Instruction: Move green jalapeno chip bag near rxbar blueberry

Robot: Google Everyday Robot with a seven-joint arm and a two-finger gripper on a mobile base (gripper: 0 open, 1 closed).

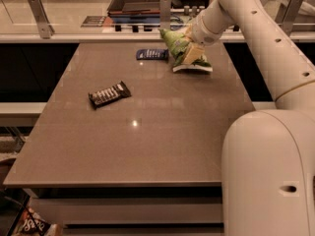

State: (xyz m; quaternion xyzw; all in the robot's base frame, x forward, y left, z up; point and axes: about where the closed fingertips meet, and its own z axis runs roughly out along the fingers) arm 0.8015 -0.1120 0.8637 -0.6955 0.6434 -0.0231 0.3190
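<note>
Grey-brown stone-look table [147,146], 1 unit, carrying 3 items.

Item 1: green jalapeno chip bag [180,49], light green and crinkled, white edge along the bottom. It sits at the far side of the table, directly at the gripper [191,44], which is opening at its upper part. The bag stands tilted, lower edge down at the table surface.

Item 2: rxbar blueberry [152,54], dark-blue flat bar with white lettering. It lies flat just to the camera-left of the gripper, close beside the bag; whether the 2 touch cannot be told.

Item 3: black bar [109,94] with white print, flat and angled, well apart from the gripper, nearer the camera and further left.

White arm [256,28], reaching from the right down to the gripper; white base [268,176] at near right.

Behind the gripper: counter with a dark tray [138,1].

Floor, far below-left of the gripper: 1 snack packet [32,224], partly hidden.
</note>
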